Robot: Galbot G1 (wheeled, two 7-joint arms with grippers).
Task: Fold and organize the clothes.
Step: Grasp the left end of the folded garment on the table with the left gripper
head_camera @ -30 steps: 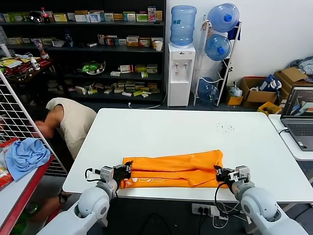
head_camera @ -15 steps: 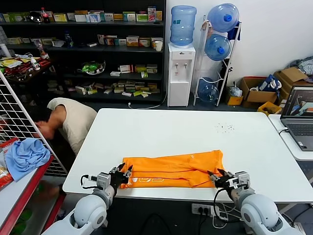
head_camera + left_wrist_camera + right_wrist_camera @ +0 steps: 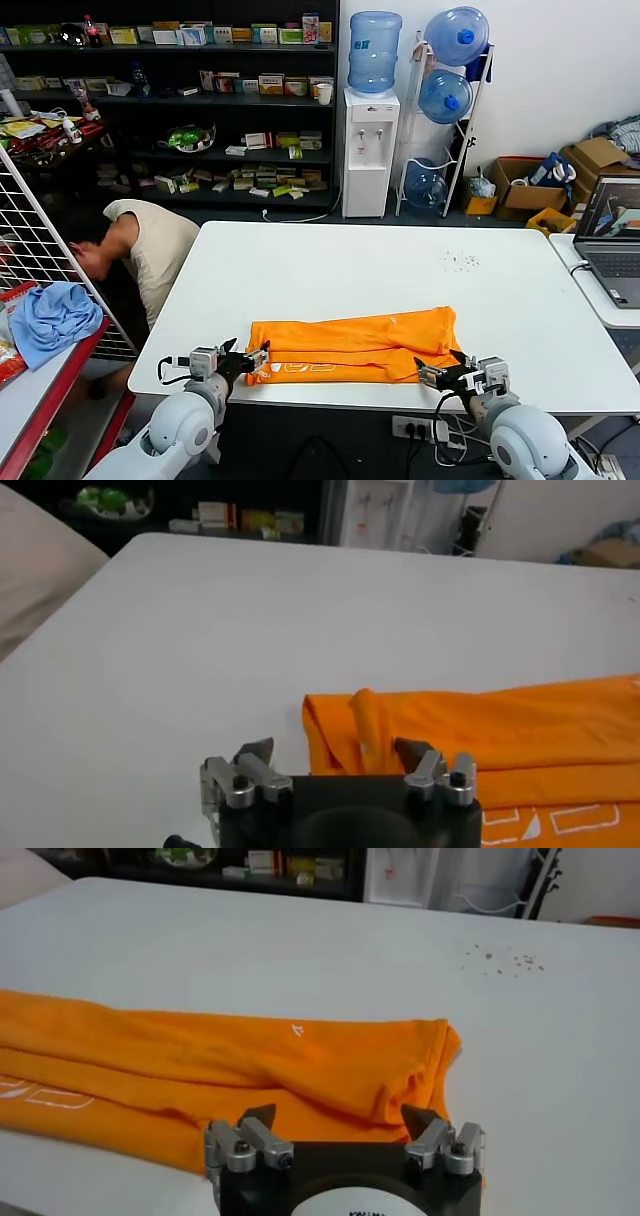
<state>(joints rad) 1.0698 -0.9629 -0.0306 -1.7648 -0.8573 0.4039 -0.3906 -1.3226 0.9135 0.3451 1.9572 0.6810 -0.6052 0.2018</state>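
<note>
Now the folded orange T-shirt [image 3: 350, 347] lies low-centre on the tabletop [image 3: 330, 270]; left hand [image 3: 246, 358] and right hand [image 3: 436, 375] gape wide, holding nothing.

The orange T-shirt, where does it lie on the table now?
In the head view the orange T-shirt lies folded into a long strip along the near edge of the white table, between the two open pincers.

Orange T-shirt [image 3: 350, 345] (folded, seemingly) on table
</note>
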